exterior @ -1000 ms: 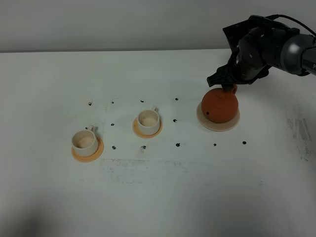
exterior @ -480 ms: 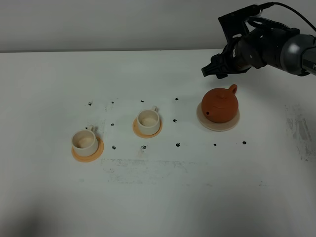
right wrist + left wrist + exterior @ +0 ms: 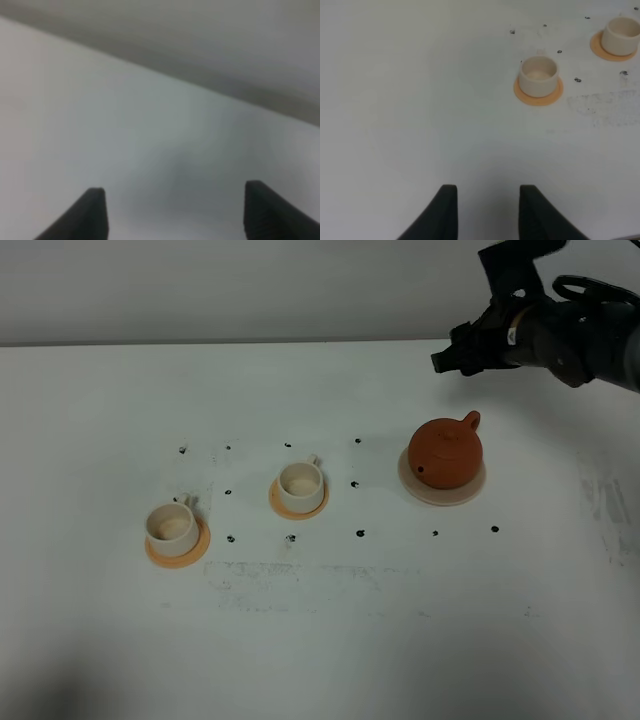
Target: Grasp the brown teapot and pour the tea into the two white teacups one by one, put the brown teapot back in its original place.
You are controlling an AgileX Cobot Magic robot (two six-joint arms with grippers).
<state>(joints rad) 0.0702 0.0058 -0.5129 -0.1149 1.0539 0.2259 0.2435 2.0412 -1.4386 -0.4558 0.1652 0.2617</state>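
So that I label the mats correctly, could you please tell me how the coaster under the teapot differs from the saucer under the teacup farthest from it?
Colour: the coaster is pale beige, the saucer orange. Size: the coaster is clearly wider than the saucer. Load: the coaster bears the brown teapot, the saucer a white teacup. Both are round, flat and lie on the white table.
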